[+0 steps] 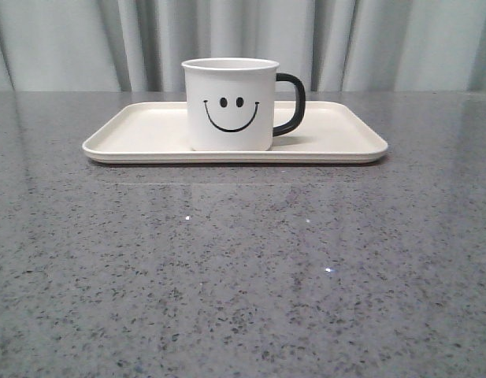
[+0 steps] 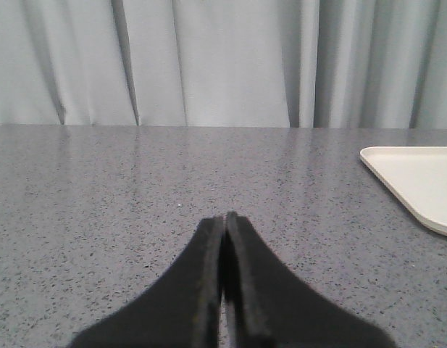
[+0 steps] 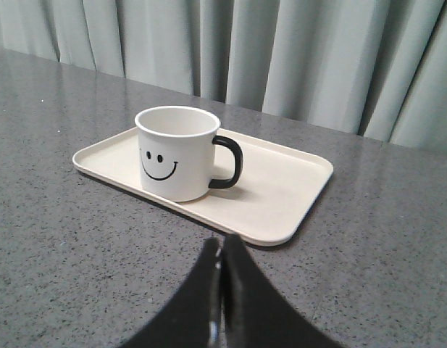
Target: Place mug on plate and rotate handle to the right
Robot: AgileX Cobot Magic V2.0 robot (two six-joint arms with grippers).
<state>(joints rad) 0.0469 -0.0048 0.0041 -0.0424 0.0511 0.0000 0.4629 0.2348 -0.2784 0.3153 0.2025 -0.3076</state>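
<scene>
We've got the mug (image 1: 230, 104) mid-plate (image 1: 337, 146), handle (image 1: 292, 103) right; both pincers (image 2: 224, 217) (image 3: 221, 243) closed, empty. Only risk: bumping it retracting.

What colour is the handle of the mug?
The handle is glossy black, against the white mug. It shows best in the front view.

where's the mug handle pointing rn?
In the front view the handle sticks out to the right of the mug, which stands upright near the middle of the plate, on the grey table.
</scene>
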